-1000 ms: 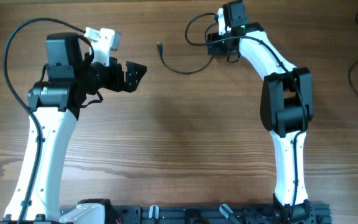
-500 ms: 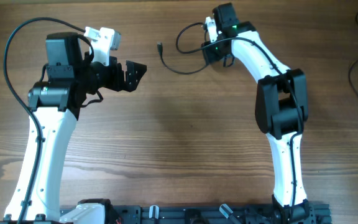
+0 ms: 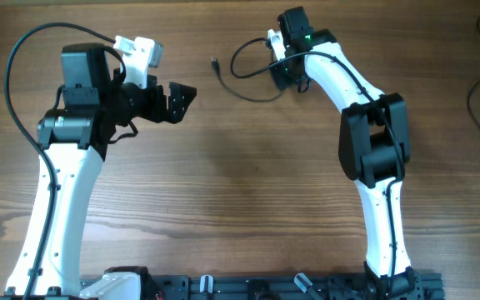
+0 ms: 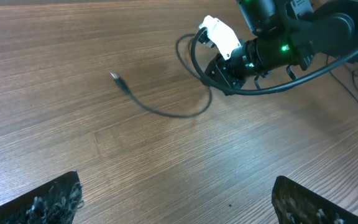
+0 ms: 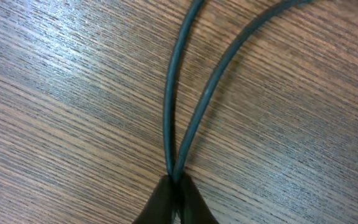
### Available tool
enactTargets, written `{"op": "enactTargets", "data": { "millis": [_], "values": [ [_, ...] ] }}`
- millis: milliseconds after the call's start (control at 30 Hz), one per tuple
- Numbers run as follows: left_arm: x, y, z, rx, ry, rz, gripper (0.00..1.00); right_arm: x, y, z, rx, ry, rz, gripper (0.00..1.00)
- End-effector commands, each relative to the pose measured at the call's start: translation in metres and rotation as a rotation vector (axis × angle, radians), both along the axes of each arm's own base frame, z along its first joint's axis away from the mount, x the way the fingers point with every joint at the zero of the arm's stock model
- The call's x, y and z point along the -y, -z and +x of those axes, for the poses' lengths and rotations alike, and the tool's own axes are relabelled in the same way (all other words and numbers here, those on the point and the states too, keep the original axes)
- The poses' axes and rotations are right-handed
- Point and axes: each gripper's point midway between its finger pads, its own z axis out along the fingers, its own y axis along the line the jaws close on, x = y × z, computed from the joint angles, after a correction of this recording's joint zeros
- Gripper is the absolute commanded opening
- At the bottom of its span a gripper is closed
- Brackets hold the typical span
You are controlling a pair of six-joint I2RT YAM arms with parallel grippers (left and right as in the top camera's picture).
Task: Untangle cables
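One thin black cable (image 3: 232,60) lies at the far middle of the table, curled into a loop, with its small plug end (image 3: 213,61) pointing left. My right gripper (image 3: 284,73) is shut on the cable. In the right wrist view two strands (image 5: 171,112) run side by side into its closed tips (image 5: 176,198). The left wrist view shows the same cable (image 4: 166,113), its plug (image 4: 115,76) and the right gripper (image 4: 221,71). My left gripper (image 3: 187,95) stands wide open and empty, to the left of the plug, its fingers (image 4: 58,200) low in its own view.
More thin black cords (image 3: 478,83) lie on the table at the far right, far from both grippers. The arm bases and a black rail (image 3: 257,286) run along the near edge. Bare wood lies between the two arms.
My right gripper has moved left and closed on the cable. The plug end and the left arm have stayed put.
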Motion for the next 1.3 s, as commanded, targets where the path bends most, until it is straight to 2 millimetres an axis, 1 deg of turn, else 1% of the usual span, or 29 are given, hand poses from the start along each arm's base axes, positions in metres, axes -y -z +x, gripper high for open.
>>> {"op": "enactTargets", "data": {
  "millis": [0, 67, 100, 167, 233, 300, 333, 367, 433, 467, 500, 600, 633, 700, 767, 900, 1000, 1100, 1133, 1167, 1267],
  "values": [
    [0.000, -0.002, 0.003, 0.017, 0.009, 0.018, 1.00, 0.011, 0.048, -0.023, -0.112, 0.016, -0.065, 0.04],
    [0.000, -0.002, 0.003, 0.017, 0.009, 0.018, 1.00, 0.014, 0.047, -0.021, -0.108, 0.054, -0.069, 0.04],
    [0.000, -0.002, 0.003, 0.017, 0.009, 0.018, 1.00, 0.017, 0.044, -0.019, -0.098, 0.097, -0.079, 0.04],
    [0.002, -0.002, 0.002, 0.016, 0.015, 0.017, 1.00, 0.019, 0.034, -0.019, -0.090, 0.119, -0.079, 0.04],
    [0.006, -0.001, 0.001, 0.014, 0.024, 0.018, 1.00, 0.025, 0.009, -0.017, -0.061, 0.151, -0.088, 0.04],
    [0.009, -0.001, 0.000, 0.014, 0.033, 0.018, 1.00, 0.033, -0.029, -0.015, -0.008, 0.169, -0.113, 0.04],
    [0.010, -0.001, 0.000, 0.015, 0.035, 0.018, 1.00, 0.037, -0.042, -0.017, 0.005, 0.179, -0.123, 0.04],
    [0.011, -0.001, -0.001, 0.014, 0.038, 0.018, 1.00, 0.043, -0.058, -0.020, 0.019, 0.205, -0.137, 0.04],
    [0.014, -0.001, -0.002, 0.014, 0.047, 0.018, 1.00, 0.052, -0.083, -0.026, 0.040, 0.239, -0.159, 0.04],
    [0.017, -0.001, -0.003, 0.014, 0.054, 0.018, 1.00, 0.059, -0.102, -0.030, 0.061, 0.258, -0.172, 0.04],
    [0.019, -0.001, -0.003, 0.014, 0.059, 0.018, 1.00, 0.063, -0.114, -0.031, 0.078, 0.267, -0.176, 0.04],
    [0.026, -0.001, -0.006, 0.009, 0.078, 0.018, 1.00, 0.081, -0.160, -0.037, 0.146, 0.314, -0.165, 0.04],
    [0.028, 0.000, -0.007, 0.007, 0.084, 0.018, 1.00, 0.085, -0.171, -0.040, 0.161, 0.328, -0.161, 0.04],
    [0.030, 0.000, -0.009, 0.003, 0.092, 0.018, 1.00, 0.101, -0.196, -0.046, 0.200, 0.370, -0.167, 0.04],
    [0.033, 0.001, -0.010, 0.000, 0.098, 0.019, 1.00, 0.123, -0.220, -0.053, 0.244, 0.435, -0.179, 0.04],
    [0.034, 0.001, -0.010, 0.000, 0.101, 0.019, 1.00, 0.174, -0.269, -0.076, 0.312, 0.568, -0.161, 0.04],
    [0.034, 0.001, -0.010, -0.001, 0.101, 0.018, 1.00, 0.221, -0.301, -0.092, 0.381, 0.685, -0.188, 0.04],
    [0.034, 0.001, -0.010, 0.000, 0.101, 0.018, 1.00, 0.271, -0.329, -0.116, 0.439, 0.821, -0.195, 0.04],
    [0.034, 0.001, -0.010, 0.001, 0.101, 0.019, 1.00, 0.292, -0.340, -0.128, 0.464, 0.881, -0.197, 0.04],
    [0.034, 0.001, -0.010, 0.001, 0.101, 0.018, 1.00, 0.310, -0.349, -0.139, 0.483, 0.930, -0.202, 0.04],
    [0.034, 0.001, -0.010, 0.001, 0.101, 0.018, 1.00, 0.354, -0.371, -0.173, 0.542, 1.078, -0.203, 0.04]
  ]
}}
